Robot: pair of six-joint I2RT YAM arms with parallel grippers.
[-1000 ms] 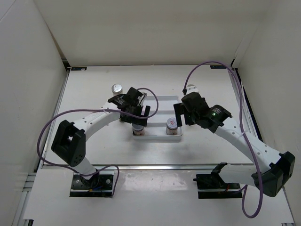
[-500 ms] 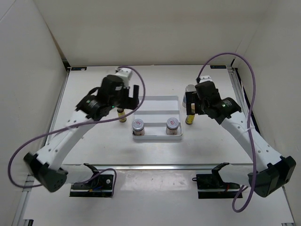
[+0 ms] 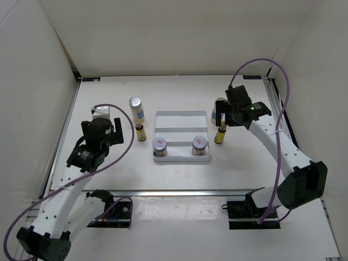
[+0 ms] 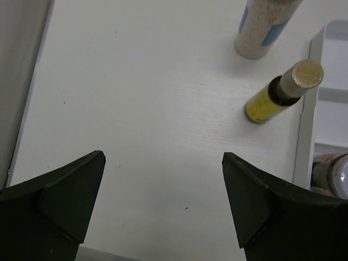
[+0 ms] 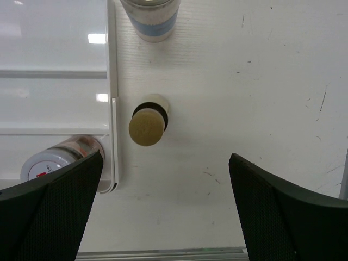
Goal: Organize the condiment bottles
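Top external view: white rectangular divided tray (image 3: 182,114) at the centre of the white table (image 3: 109,98). Two squat jars with red-marked silver lids, left jar (image 3: 159,143) and right jar (image 3: 199,142), stand upright in its near compartment; the farther compartments hold nothing. Outside the tray, left side: tall white blue-banded bottle (image 3: 136,107) and slim yellow dark-collared bottle (image 3: 141,132), both upright and near each other, the yellow one nearer the tray wall. Outside, right side: matching tall white bottle (image 3: 218,110), partly hidden by the right gripper (image 5: 166,163), and matching slim yellow bottle (image 3: 219,136), upright just beside the tray's right wall. Change: a second ago both grippers stood over the jars in the tray. Now the left gripper (image 4: 163,163) is drawn back toward the table's left, well apart from its bottles, fingers spread, nothing between them. The right gripper hangs over the right-hand pair, likewise spread and empty. Judgement: jars are placed, so two of six items are done; four bottles remain for the free compartments, each arm apparently lining up on its own side's pair.
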